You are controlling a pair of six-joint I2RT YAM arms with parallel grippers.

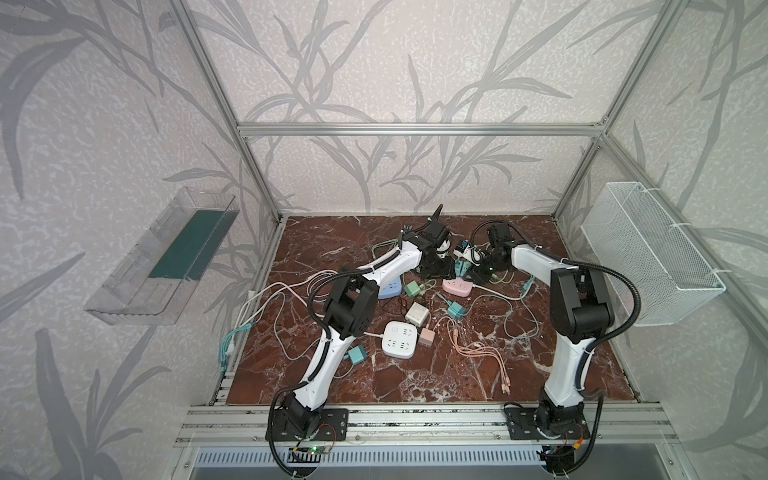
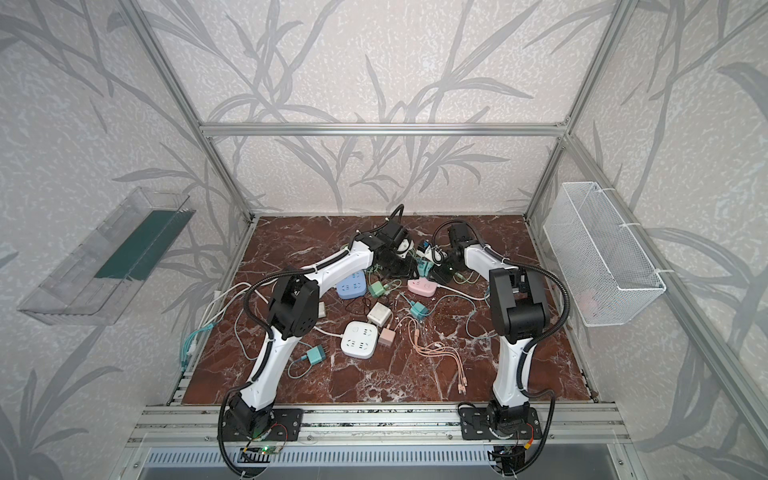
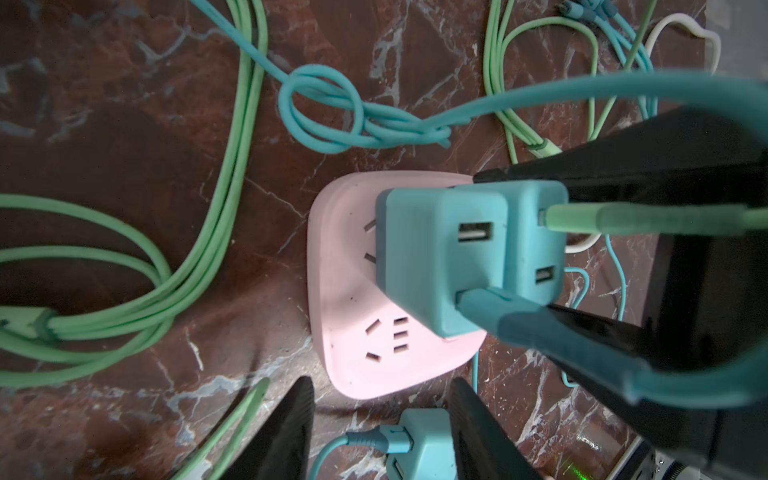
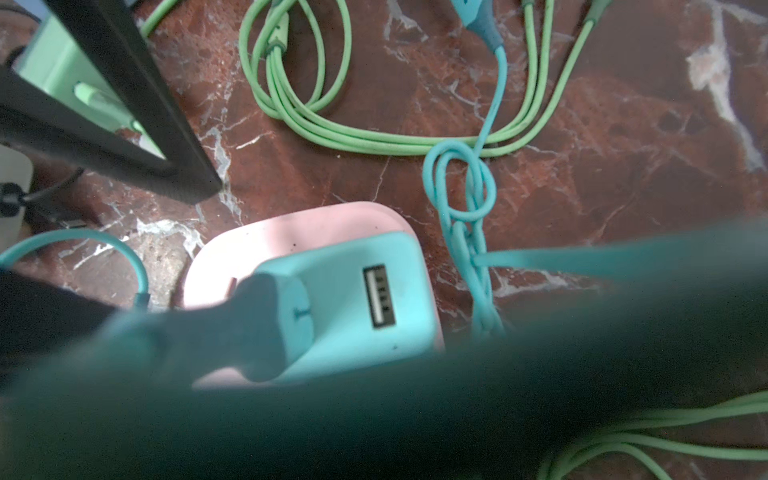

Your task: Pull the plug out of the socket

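Nearest the lens in the right wrist view, a blurred teal cable (image 4: pixel 623 257) sweeps across. It runs out of the teal plug (image 3: pixel 440 257) and loops around the right hand (image 3: pixel 513 243) that grips it. That hand pinches the plug with a black finger against each of two opposite sides, a hold we judge suited to drawing it straight off.

The plug stands on the pink socket (image 3: pixel 349 299), a little below and right of centre in both top views. We cannot tell whether its pins have started to come out.

The left hand (image 3: pixel 381 380) hangs spread at the socket's edge, pinching nothing. A second teal charger (image 3: pixel 424 444) lies on the worktop (image 3: pixel 124 145) between its fingers (image 3: pixel 282 432). We take it as placed to hold the socket down during the pull.

At the left of a top view, a clear wall bin (image 1: pixel 162 257) shows only a dark green strip (image 1: pixel 191 245). At the right, a white wire basket (image 1: pixel 652 253) holds nothing we can make out.
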